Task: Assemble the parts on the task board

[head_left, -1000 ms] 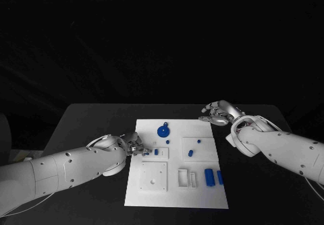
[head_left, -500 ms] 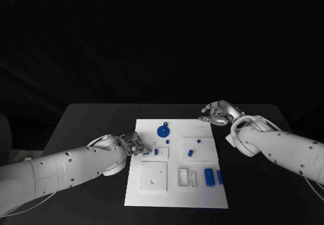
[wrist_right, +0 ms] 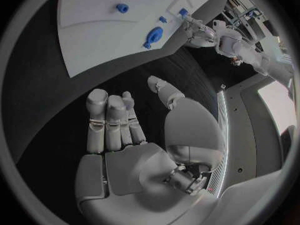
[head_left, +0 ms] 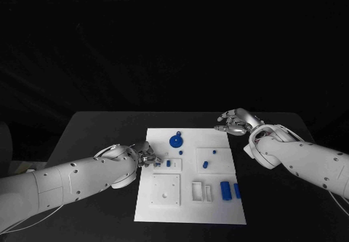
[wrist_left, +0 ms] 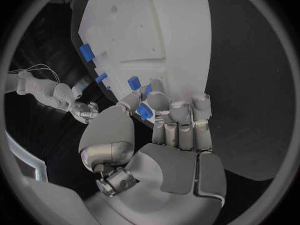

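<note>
The white task board (head_left: 190, 201) lies in the middle of the black table. My left hand (head_left: 148, 155) sits at the board's left edge and pinches a small blue part (wrist_left: 144, 111) between thumb and fingers (wrist_left: 181, 117), low over the board (wrist_left: 169, 30). A round blue part (head_left: 176, 140) stands near the far edge, with small blue parts (head_left: 206, 164) scattered mid-board and two blue bars (head_left: 225, 190) at the near right. My right hand (head_left: 234, 122) hovers off the board's far right corner, holding nothing; its fingers (wrist_right: 109, 122) are apart over bare table.
Raised white square blocks (head_left: 166, 189) and narrow white slots (head_left: 201, 191) occupy the board's near half. Black table (head_left: 102, 131) surrounds the board on all sides. The right wrist view shows the round blue part (wrist_right: 153, 36) and my left hand (wrist_right: 200, 32) beyond it.
</note>
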